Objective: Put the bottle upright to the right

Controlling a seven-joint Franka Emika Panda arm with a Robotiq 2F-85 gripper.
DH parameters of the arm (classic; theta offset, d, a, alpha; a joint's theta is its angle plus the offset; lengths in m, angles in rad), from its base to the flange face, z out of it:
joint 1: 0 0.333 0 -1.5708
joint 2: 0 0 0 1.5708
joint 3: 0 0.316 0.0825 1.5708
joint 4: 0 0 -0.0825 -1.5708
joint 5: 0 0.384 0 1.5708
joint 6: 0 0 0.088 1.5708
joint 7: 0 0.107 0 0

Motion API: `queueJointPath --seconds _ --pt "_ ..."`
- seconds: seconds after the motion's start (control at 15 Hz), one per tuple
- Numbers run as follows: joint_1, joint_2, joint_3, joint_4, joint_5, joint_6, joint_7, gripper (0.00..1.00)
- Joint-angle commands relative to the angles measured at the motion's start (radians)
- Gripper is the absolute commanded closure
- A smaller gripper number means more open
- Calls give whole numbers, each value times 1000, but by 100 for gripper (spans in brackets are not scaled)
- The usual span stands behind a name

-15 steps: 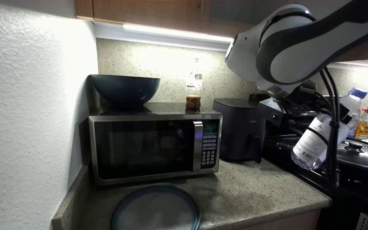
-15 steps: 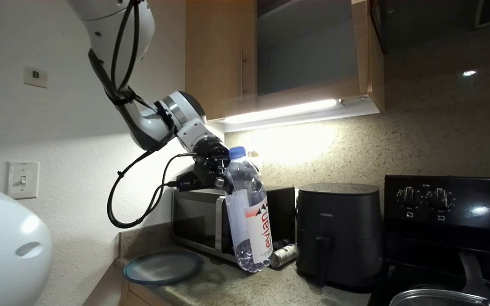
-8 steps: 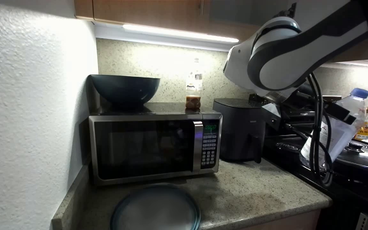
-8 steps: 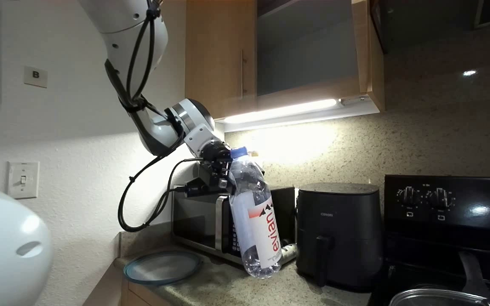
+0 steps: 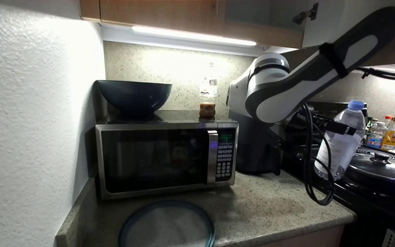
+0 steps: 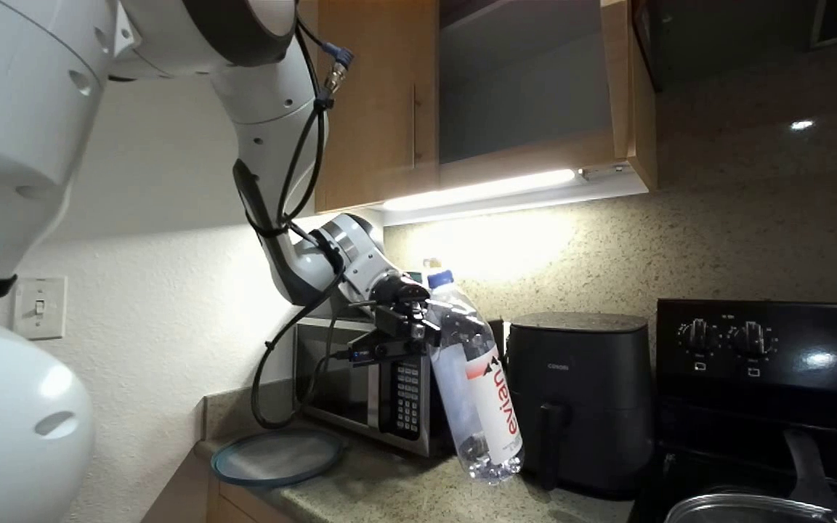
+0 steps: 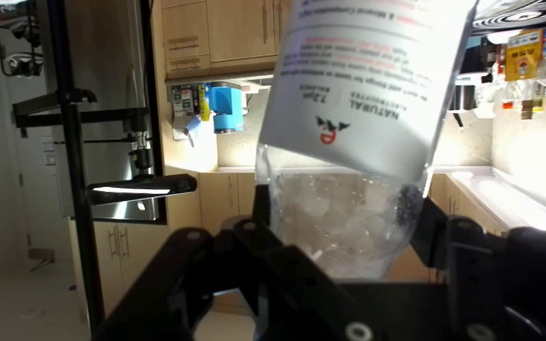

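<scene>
Bottle (image 5: 342,148) is hanging tilted, its cap (image 5: 355,105) uppermost, near the right edge of the desk (image 5: 252,209); the views are leaving unclear whether it is over the desk or past that edge. Fingers (image 5: 341,128) are clasping it below the cap, standing apart by its width, one on either side in the wrist view. Cables (image 5: 309,144) are looping down from the arm (image 5: 293,89) beside it. A blue-rimmed disc (image 5: 166,224) is lying by the desk's front left corner. Farther back, a microwave (image 5: 156,161) is standing toward the back left corner; on top of it a bowl (image 5: 135,96) is sitting at the left and a second bottle (image 5: 207,92), brown in its lower part, is standing at the right. A fryer (image 6: 582,392) is standing beside the microwave, toward the back right corner. Past the right edge, a lidded pan (image 5: 384,171) is resting on the stove (image 6: 767,378), with more bottles (image 5: 394,135) standing beyond it.
</scene>
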Motion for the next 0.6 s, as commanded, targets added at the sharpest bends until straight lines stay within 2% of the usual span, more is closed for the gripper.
queueJointPath --seconds 0.0,0.07,0.27,0.33,0.53 --pt "18 18 -21 16 -1 29 -2 57" --pt "18 31 -24 25 -1 37 -2 32" --pt "19 35 -27 26 -1 36 -2 32" --pt "19 35 -27 26 -1 36 -2 57" --pt "6 41 -29 18 -10 137 -40 57"
